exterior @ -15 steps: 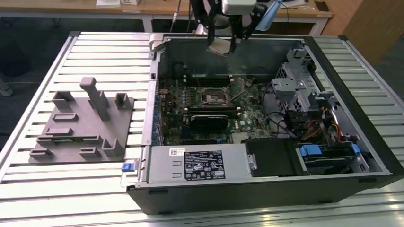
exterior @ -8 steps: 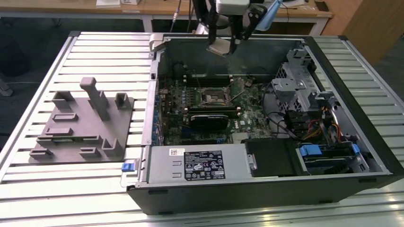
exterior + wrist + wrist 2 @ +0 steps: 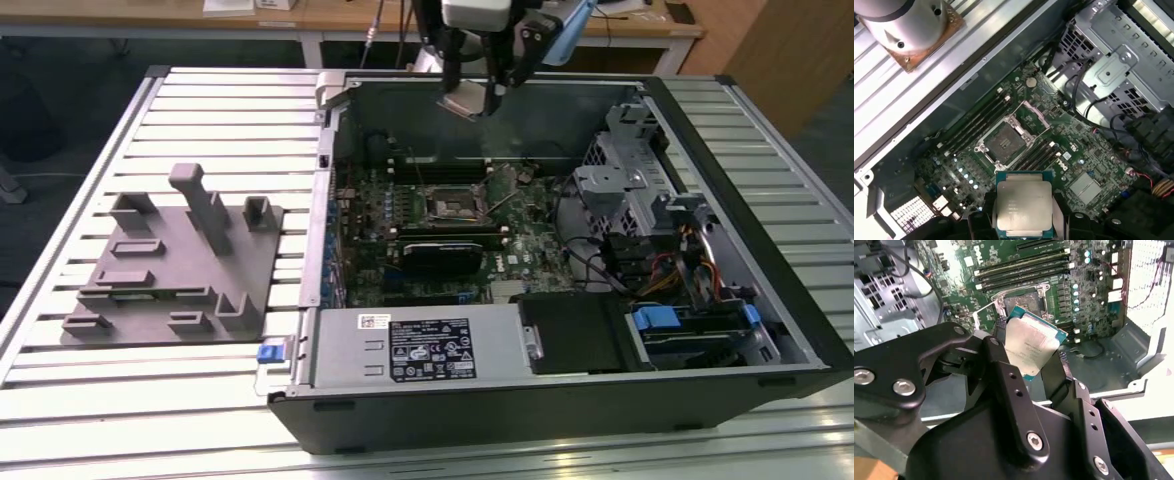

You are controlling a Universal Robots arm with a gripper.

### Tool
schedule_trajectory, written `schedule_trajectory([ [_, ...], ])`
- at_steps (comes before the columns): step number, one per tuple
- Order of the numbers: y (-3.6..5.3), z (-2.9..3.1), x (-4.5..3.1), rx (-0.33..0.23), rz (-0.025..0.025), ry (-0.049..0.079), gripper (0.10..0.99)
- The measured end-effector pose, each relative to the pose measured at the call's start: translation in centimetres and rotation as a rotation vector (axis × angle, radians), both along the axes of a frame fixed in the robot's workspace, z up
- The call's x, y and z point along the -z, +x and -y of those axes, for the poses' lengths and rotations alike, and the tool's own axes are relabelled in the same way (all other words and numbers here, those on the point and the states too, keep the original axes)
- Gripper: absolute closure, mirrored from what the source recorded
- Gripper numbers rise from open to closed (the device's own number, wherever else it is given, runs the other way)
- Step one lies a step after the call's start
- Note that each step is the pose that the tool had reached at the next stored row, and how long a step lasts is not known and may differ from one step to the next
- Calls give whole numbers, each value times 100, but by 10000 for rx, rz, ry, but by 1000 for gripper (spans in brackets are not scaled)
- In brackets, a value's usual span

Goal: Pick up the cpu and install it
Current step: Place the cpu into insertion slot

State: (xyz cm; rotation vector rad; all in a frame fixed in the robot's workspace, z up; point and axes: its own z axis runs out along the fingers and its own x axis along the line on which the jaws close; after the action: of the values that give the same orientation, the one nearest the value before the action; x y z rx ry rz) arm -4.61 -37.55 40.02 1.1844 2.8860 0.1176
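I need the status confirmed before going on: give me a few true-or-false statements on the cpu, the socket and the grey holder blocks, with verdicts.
1. The gripper is shut on the cpu. True.
2. The cpu sits in the socket. False: it is held in the air over the open case, apart from the socket.
3. The socket holds no chip. True.
4. The grey holder blocks stand inside the case. False: they stand on the table, to the exterior view's left of the case.
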Motion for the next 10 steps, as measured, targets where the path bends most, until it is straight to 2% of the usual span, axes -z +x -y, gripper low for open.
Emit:
schedule_trajectory([
  [10, 0, -3, 2, 1439, 0, 0, 557],
])
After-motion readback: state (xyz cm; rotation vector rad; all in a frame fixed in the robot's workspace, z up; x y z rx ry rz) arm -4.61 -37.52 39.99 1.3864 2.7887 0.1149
